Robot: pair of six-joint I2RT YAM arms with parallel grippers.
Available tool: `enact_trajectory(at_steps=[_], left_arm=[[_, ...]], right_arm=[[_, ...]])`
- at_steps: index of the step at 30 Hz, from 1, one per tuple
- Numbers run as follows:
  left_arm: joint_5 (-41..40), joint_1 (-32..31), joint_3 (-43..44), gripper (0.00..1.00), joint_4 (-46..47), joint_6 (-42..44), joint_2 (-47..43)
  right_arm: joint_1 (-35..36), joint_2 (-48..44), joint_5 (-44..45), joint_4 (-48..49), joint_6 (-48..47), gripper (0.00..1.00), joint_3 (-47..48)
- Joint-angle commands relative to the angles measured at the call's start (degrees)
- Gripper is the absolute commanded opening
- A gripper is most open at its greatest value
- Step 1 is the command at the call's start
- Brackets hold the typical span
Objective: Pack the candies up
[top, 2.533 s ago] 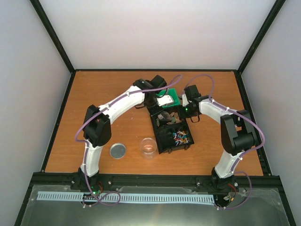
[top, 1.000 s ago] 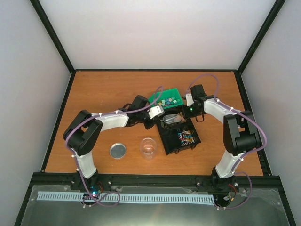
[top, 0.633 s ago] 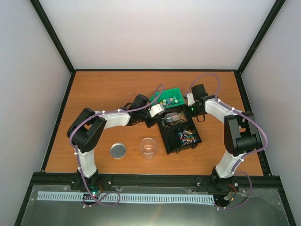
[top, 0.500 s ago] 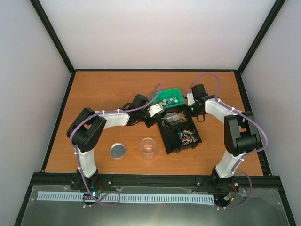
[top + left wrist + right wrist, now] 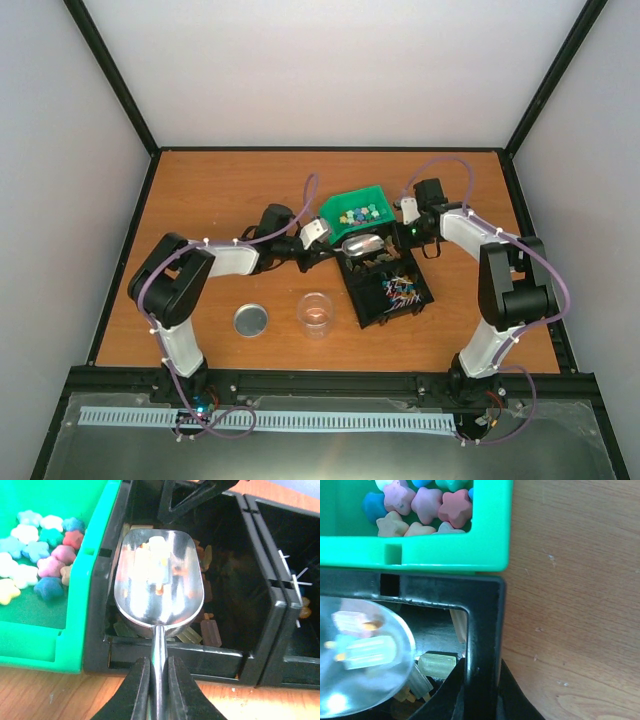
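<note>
The candies (image 5: 358,213) are small star-shaped pieces in pink, blue, white and yellow, lying in a green tray (image 5: 339,207). They also show in the left wrist view (image 5: 35,555) and the right wrist view (image 5: 420,505). My left gripper (image 5: 159,662) is shut on the handle of a metal scoop (image 5: 159,580). The scoop's bowl holds a few popsicle-shaped pieces and hangs over the black bin's (image 5: 240,655) compartment of brown pieces, beside the tray. My right gripper (image 5: 481,672) is shut on the black bin's wall (image 5: 485,610).
The black bin's (image 5: 362,312) near compartment holds thin multicoloured sticks (image 5: 398,290). A clear glass jar (image 5: 316,313) stands at the front middle with a round metal lid (image 5: 251,320) to its left. The green tray (image 5: 445,555) touches the bin's far side.
My left arm lowered a little, with the scoop now over the bin's far compartment. The bin shifted slightly right.
</note>
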Motion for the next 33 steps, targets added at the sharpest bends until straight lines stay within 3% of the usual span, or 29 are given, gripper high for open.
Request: enact_trajectory(at_steps=[1, 7, 13, 21, 33], left_arm=[[2.69, 2.33, -1.44, 0.01, 6.88, -1.94, -2.88], [5.31, 3.95, -2.86, 0.01, 7.63, -3.77, -6.52], [13.52, 9.60, -3.70, 0.01, -1.14, -0.03, -14.93], [22.02, 19.00, -1.59, 0.01, -30.05, 17.03, -25.56], [24.19, 28.41, -0.38, 0.01, -67.96, 45.09, -39.87]], right_arm=[[-2.19, -2.19, -0.84, 1.54, -2.66, 0.03, -0.02], [-2.58, -2.38, -1.25, 0.81, -3.80, 0.03, 0.50], [-2.72, -1.69, -0.52, -0.01, -4.66, 0.03, 1.63], [-2.72, -1.00, -0.55, -0.11, -4.95, 0.03, 2.48], [-2.72, -0.68, -1.03, 0.02, -5.33, 0.03, 2.83]])
